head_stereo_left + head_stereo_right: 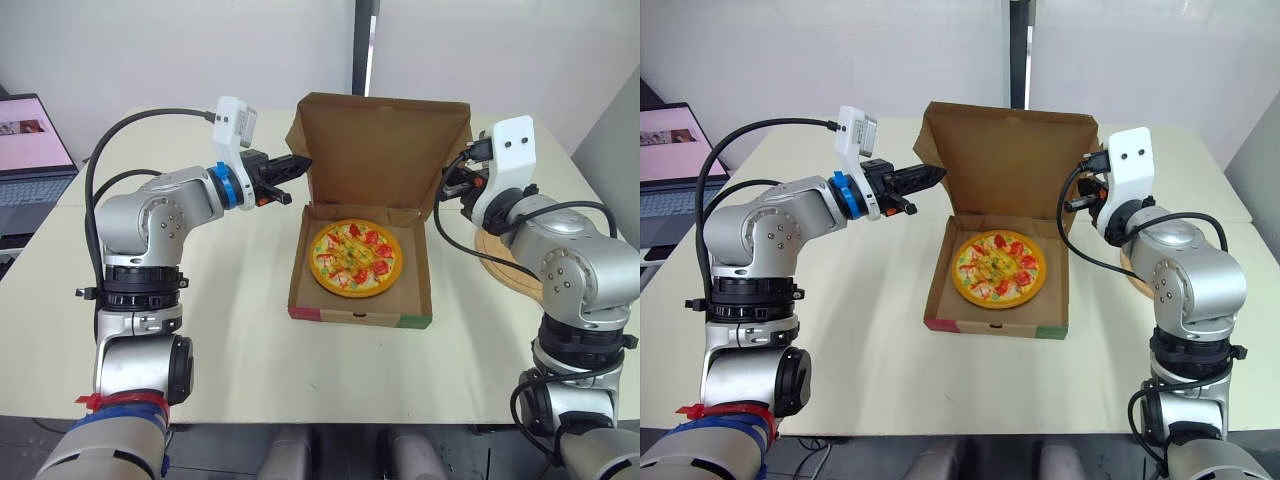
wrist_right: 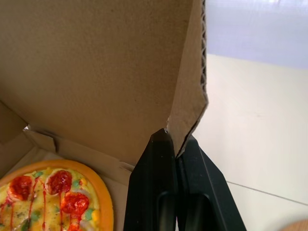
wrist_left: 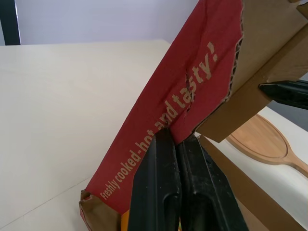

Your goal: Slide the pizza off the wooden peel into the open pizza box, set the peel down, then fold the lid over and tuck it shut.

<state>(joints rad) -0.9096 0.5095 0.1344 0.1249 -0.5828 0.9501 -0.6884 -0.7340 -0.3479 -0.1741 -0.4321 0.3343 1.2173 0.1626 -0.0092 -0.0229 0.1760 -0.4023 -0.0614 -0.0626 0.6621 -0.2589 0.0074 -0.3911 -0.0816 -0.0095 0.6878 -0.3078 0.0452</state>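
Note:
The pizza lies flat inside the open cardboard box in the middle of the table. The box lid stands upright behind it, plain brown inside and red with printed words outside. My left gripper is at the lid's left side flap, shut on the flap's edge. My right gripper is at the lid's right side flap, with its fingers pinched shut on that cardboard edge. The wooden peel lies on the table to the right of the box, partly hidden by my right arm.
An open laptop stands at the far left on a neighbouring table. A dark post rises behind the box. Bare tabletop lies in front of and to the left of the box.

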